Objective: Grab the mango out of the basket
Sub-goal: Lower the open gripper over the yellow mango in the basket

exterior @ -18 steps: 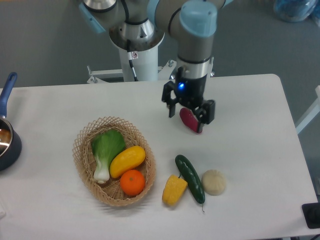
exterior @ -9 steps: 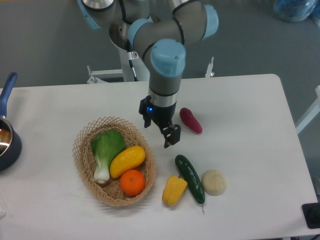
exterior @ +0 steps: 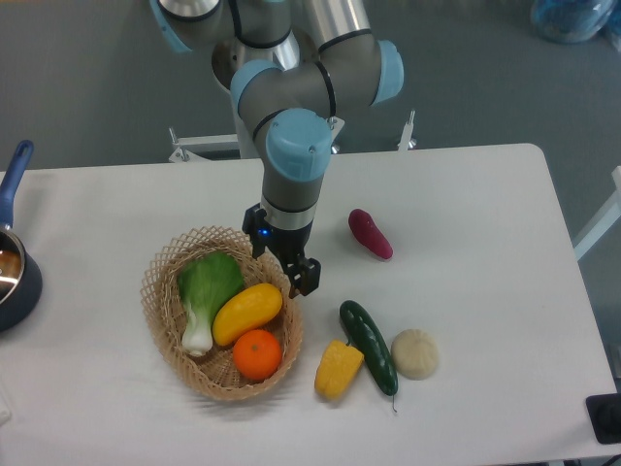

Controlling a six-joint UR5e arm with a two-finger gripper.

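pan [exterior: 14, 260] sat at table's left edge | basket [exterior: 160, 291] held bok choy [exterior: 207, 287], mango [exterior: 247, 313] lying at its middle, orange [exterior: 257, 353] just below | gripper [exterior: 282, 264] hung over basket's right rim just above mango, fingers spread, holding nothing | yellow pepper [exterior: 338, 368], cucumber [exterior: 368, 346], pale round piece [exterior: 414, 352] right of basket | purple sweet potato [exterior: 371, 234] farther back

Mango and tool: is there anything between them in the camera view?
Nothing lies between. The tool hangs just beyond the mango, over the basket rim; the camera shows only wicker there.

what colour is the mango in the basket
Glossy yellow with an orange tinge: the mango, clearest in the fixed camera view.
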